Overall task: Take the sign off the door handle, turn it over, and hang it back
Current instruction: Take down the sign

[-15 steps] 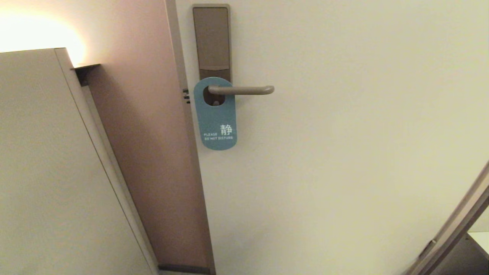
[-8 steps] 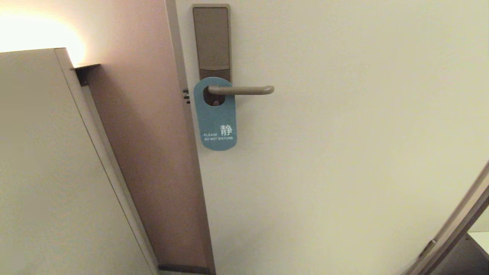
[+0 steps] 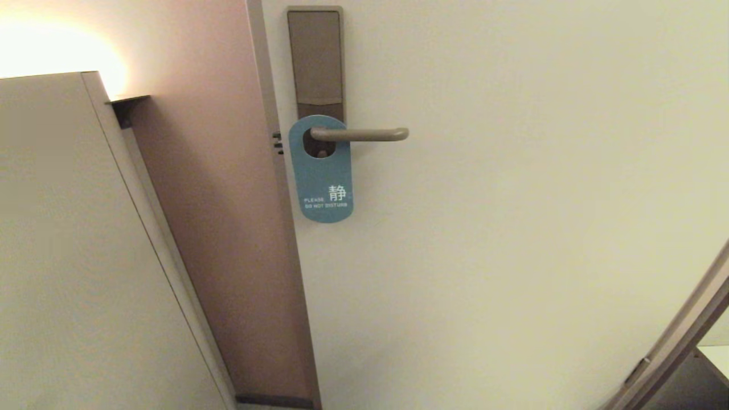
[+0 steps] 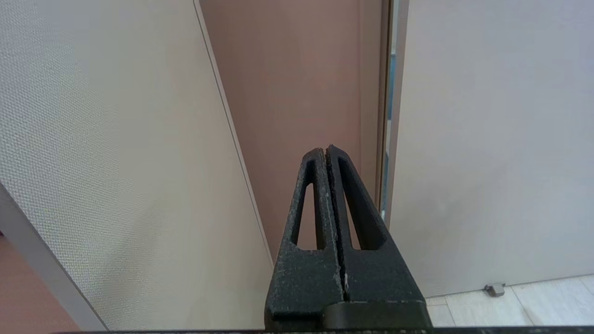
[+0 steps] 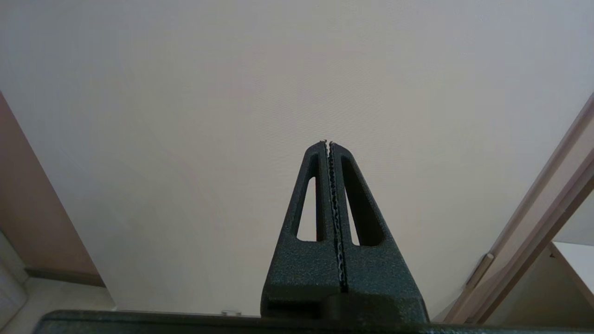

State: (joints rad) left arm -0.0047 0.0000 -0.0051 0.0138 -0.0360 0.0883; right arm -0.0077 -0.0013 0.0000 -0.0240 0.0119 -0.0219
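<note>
Head view shows the sign (image 3: pixel 321 171) hanging teal side out, its oval hole threaded over the door handle (image 3: pixel 360 134) close against the lock plate (image 3: pixel 315 60) near the door's (image 3: pixel 512 228) hinge-free edge (so nothing has begun). Neither arm appears there. The left hand (image 4: pixel 326 149) and right hand (image 5: pixel 327 143) wait low, fingers pressed together, empty.

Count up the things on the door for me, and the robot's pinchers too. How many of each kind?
sign, blue side showing: 1
door handle: 1
lock plate: 1
grippers, both shut and empty: 2, the left gripper and the right gripper
Total: 5
</note>
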